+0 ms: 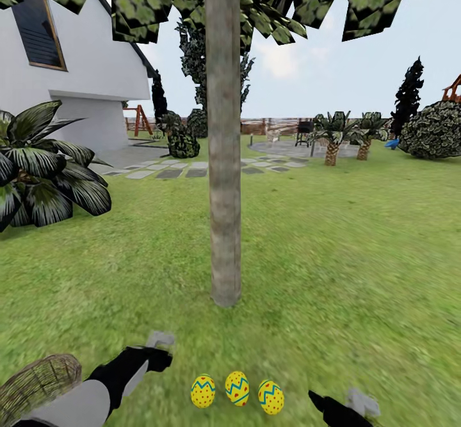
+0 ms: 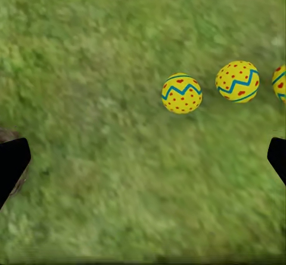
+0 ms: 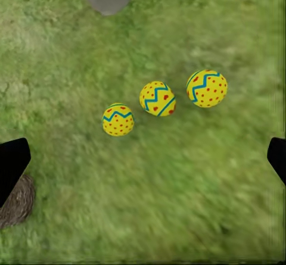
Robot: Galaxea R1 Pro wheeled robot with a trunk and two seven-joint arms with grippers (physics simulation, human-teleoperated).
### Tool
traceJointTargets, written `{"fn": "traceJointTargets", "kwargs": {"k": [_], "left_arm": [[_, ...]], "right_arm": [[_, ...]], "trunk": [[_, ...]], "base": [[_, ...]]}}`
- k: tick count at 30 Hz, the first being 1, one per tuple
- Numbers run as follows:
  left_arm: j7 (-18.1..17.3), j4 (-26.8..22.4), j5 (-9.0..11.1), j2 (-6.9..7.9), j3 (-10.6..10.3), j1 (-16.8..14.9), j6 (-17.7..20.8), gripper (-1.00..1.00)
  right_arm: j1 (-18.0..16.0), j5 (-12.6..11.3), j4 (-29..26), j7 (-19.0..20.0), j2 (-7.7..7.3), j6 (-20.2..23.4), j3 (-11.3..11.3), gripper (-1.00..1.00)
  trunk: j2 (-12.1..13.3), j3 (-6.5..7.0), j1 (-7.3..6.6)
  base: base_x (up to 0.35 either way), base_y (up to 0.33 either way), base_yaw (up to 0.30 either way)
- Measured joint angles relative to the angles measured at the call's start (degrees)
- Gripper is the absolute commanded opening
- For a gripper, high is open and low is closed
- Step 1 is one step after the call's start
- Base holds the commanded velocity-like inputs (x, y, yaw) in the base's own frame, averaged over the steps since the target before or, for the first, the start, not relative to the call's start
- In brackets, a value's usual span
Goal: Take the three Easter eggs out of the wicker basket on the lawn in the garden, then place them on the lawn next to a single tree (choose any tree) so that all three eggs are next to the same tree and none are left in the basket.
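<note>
Both my arms sit low in the head view: left gripper and right gripper, each with jaws spread wide and nothing held, as the wrist views confirm. Between them, three Easter eggs lie in a row on the lawn, close together but not touching, near the foot of the tree. Wicker basket rests by my left arm; I can't see inside it.
</note>
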Motion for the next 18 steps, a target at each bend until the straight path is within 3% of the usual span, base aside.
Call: {"fn": "traceJointTargets", "kwargs": {"k": [6, 11, 18], "left_arm": [[0.0, 0.2, 0.0, 0.02, 0.1, 5.1, -3.0, 1.00], [0.0, 1.0, 0.1, 0.03, 0.1, 8.5, -5.0, 1.00], [0.0, 6.0, 0.2, 0.03, 0.2, 9.8, -8.4, 1.00]], "right_arm": [[0.5, 0.4, 12.1, -0.1, -0.29, -9.1, 0.3, 1.00], [0.6, 4.0, 21.5, -0.3, -0.25, -17.6, 0.4, 1.00], [0.6, 6.0, 28.7, -0.6, -0.12, -20.9, 0.6, 1.00]], "trunk": [[0.0, -0.01, 0.00], [0.0, -0.01, 0.00], [0.0, 0.00, 0.00]], "base": [[0.000, 0.000, 0.000], [0.000, 0.000, 0.000], [0.000, 0.000, 0.000]]}}
